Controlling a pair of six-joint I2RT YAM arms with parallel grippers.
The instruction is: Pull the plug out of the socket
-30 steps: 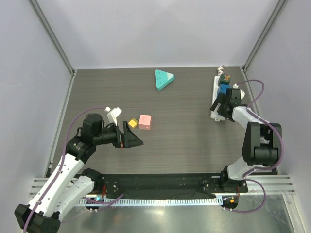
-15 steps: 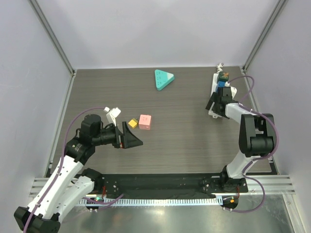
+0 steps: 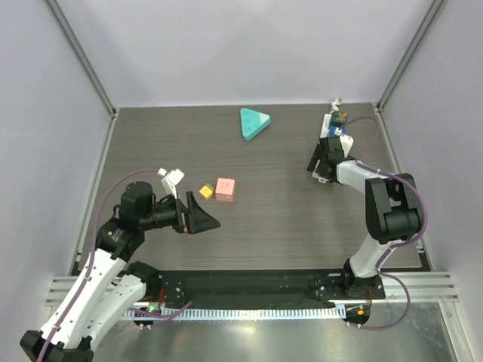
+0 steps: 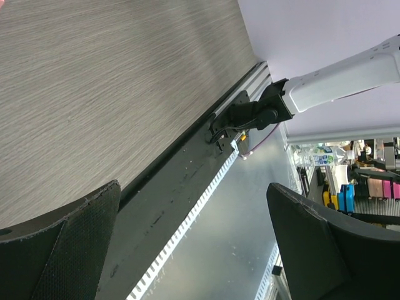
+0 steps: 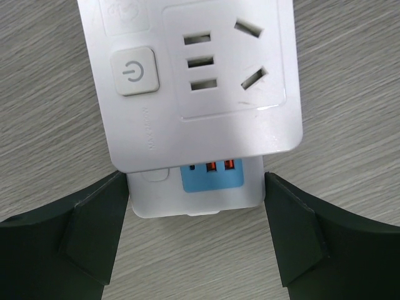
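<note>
The white socket strip lies at the far right of the table, its knotted cord end farthest from me. A blue plug and a dark green-and-orange plug sit in its far half. My right gripper holds the strip's near end. In the right wrist view both fingers press the sides of the strip at its blue label; the plugs are out of that view. My left gripper is open and empty above the table's left, also open in the left wrist view.
A teal triangular block lies at the far middle. A pink cube and a small yellow cube lie just beyond my left gripper. Frame posts stand at the far corners, and the metal rail runs along the near edge.
My right gripper and the strip's near end have swung to the left, so the strip now lies more slanted. My left arm has barely moved.
</note>
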